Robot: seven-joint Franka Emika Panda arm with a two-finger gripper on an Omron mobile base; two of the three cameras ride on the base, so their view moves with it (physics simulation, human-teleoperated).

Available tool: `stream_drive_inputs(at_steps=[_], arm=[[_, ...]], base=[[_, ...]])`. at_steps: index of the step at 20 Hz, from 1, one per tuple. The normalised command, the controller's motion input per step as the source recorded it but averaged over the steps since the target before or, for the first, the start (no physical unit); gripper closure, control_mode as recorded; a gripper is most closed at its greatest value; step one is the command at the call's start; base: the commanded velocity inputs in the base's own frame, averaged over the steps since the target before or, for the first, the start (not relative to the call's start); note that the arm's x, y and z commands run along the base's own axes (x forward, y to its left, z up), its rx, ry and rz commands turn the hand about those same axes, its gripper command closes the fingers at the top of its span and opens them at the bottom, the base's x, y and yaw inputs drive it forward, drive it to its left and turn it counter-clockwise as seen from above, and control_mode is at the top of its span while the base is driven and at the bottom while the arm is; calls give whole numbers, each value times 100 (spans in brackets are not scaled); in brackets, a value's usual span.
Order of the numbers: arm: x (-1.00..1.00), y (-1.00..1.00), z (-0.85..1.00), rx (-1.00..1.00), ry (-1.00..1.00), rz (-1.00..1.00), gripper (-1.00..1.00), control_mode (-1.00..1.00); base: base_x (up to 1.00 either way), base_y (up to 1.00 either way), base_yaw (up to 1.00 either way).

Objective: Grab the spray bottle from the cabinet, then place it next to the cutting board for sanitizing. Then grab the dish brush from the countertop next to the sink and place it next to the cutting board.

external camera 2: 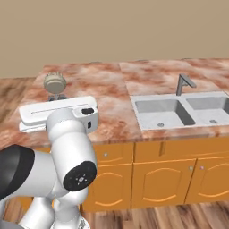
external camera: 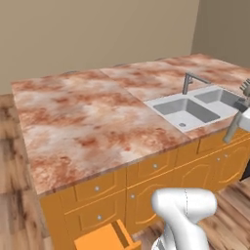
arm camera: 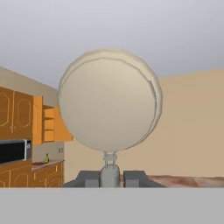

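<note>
My gripper point(external camera 2: 57, 96) is shut on the dish brush point(external camera 2: 54, 82) and holds it in the air above the countertop point(external camera 2: 112, 96), left of the sink point(external camera 2: 164, 112). In the hand view the brush's round pale head point(arm camera: 109, 100) stands upright, with its thin neck pinched at my gripper point(arm camera: 110, 177). At the right edge of the left base view, the brush point(external camera: 245, 87) and gripper point(external camera: 242, 103) hover past the sink point(external camera: 188, 113). A small green bottle point(arm camera: 47, 158), apparently the spray bottle, stands on a far counter below the cabinet point(arm camera: 49, 124). The cutting board is beside the bottle.
A thin grey faucet point(external camera: 191, 80) rises behind the double basin. Low orange drawer fronts point(external camera 2: 156, 176) line the counter's side, and one drawer point(external camera: 105, 237) stands pulled open near the arm's base. A dark microwave point(arm camera: 13, 151) sits under the far wall cabinets.
</note>
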Motion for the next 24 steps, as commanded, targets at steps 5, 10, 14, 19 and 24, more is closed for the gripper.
stream_drive_inputs(at_steps=[5,10,14,19,24], arm=[[0,0,0,0,0,0,100,100],[0,0,0,0,0,0,100,100],[0,0,0,0,0,0,100,100],[0,0,0,0,0,0,100,100],[0,0,0,0,0,0,100,100]], base=[[-3,48,74],[100,2,15],[100,53,-10],[27,-8,-76],[0,0,-100]])
